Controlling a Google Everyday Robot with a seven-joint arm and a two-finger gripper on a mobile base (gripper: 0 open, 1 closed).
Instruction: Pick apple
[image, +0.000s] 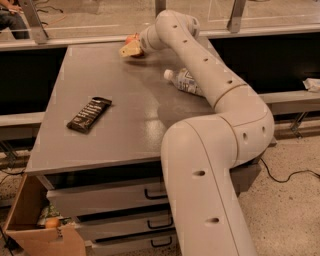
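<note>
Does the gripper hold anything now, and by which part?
Cannot be told. The gripper is at the apple at the far edge of the table.

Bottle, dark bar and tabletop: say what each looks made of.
Bottle: clear plastic apparently, see-through with a white cap, lying on its side. Dark bar: probably a glossy foil or plastic wrapper, judging by its sheen. Tabletop: smooth grey surface, metal or laminate, faintly reflecting light. The gripper sits at the far edge by the apple.

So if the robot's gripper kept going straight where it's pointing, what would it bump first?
Probably the apple: the gripper sits right beside it near the far edge of the table. Depth is unclear, so it might instead pass over the bare tabletop.
</note>
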